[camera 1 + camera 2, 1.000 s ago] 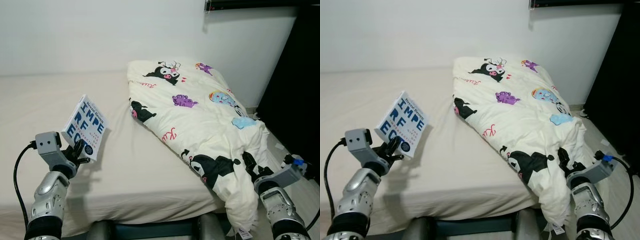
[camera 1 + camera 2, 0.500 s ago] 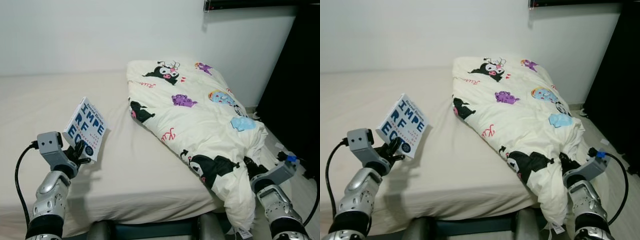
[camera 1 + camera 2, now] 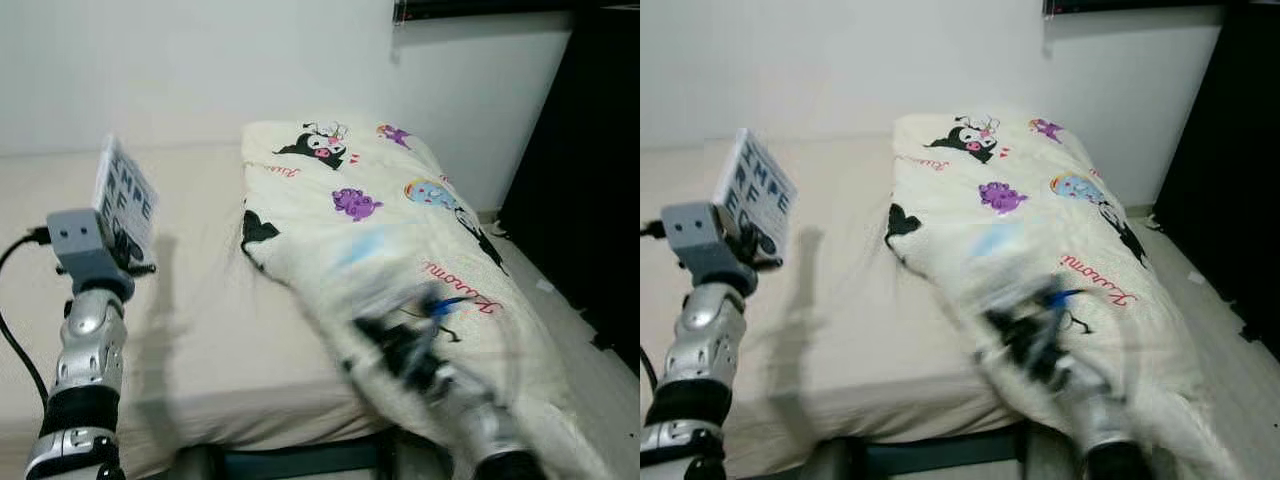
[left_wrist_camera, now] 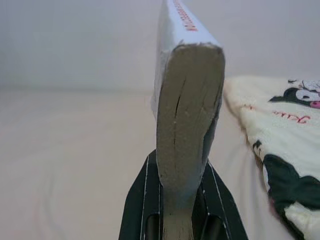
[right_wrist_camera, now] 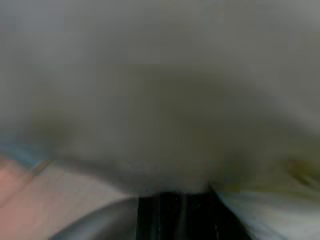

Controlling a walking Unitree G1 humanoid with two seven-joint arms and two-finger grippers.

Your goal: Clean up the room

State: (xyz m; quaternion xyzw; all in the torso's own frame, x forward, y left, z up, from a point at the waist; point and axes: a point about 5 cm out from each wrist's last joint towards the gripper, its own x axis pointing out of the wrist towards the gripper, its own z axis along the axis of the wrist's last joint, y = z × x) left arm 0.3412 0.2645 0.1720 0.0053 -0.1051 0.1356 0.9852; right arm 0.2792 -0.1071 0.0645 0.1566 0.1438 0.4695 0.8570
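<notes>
Up on the bed (image 3: pixel 200 340), a cream comforter (image 3: pixel 380 190) printed with black, purple and blue cartoon figures lies bunched along the side nearest the dark wardrobe (image 3: pixel 590 170), its far end close to the white wall (image 3: pixel 200 70) and its near end spilling over the mattress edge. Part of its middle and lower stretch is smeared by motion blur. The book (image 3: pixel 124 200), a white paperback with large blue letters on its cover, is held upright in the air above the beige sheet, well apart from the comforter. The left gripper (image 4: pixel 182 200) pinches it by its lower edge, black fingers (image 4: pixel 140 200) pressed against either cover, the grey page block facing the wrist camera. The left arm (image 3: pixel 85 330) rises nearly straight from the near corner of the bed. The right gripper (image 3: pixel 400 345) is a dark blur amid the comforter's near end; I cannot tell how its fingers stand or whether they grip the fabric. The right wrist view gives only a pale blur with a dark shape at its edge.
</notes>
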